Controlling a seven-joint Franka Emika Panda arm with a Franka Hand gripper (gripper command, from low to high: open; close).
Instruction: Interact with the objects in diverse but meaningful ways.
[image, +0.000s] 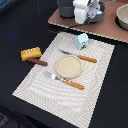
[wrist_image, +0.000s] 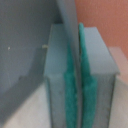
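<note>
Nearest the exterior camera, a fork (image: 62, 80) lies beside a round plate (image: 68, 66) on the striped placemat (image: 35, 87), a knife (image: 79, 56) beyond it, while the carton (image: 81, 41) stands at the mat's far edge below the gripper (image: 84, 20), whose fingers are shut, and the yellow bread loaf (image: 31, 53) touches the brown sausage (image: 38, 61).

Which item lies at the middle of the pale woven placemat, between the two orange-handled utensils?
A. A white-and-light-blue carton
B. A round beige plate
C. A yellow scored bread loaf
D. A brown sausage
B. In the exterior view the round beige plate sits mid-placemat, between the orange-handled knife and orange-handled fork; the loaf lies off the mat, the sausage partly on it, and the carton stands near its far edge.
</note>
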